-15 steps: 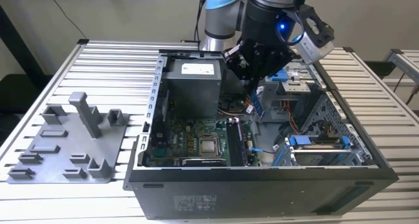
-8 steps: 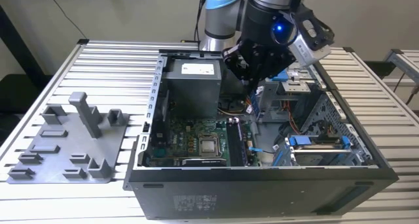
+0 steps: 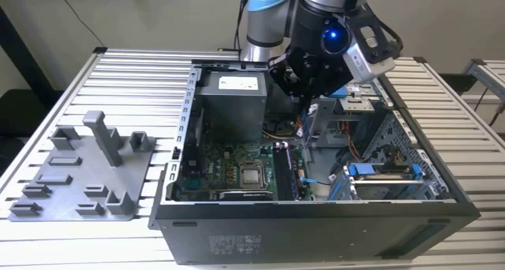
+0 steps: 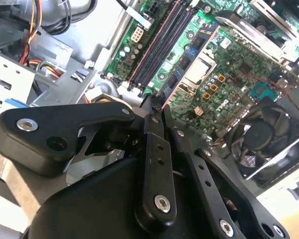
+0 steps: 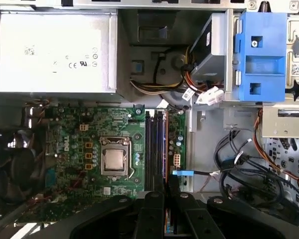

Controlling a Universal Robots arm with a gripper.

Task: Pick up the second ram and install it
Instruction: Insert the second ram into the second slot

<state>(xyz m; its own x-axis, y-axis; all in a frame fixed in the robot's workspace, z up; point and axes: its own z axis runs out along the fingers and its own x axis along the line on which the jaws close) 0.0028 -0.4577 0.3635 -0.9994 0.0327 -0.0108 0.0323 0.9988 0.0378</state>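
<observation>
Pincer [image 5: 168, 196] was narrow, apparently clamped on the thin dark second ram [image 5: 171, 185], held edge-on between its tips. Probably held that way to line up with the memory slots [image 5: 156, 149] just beyond the tips. Not seated yet.

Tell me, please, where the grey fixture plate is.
The grey fixture plate lies on the slatted table at the exterior view's left, beside the open computer case.
</observation>
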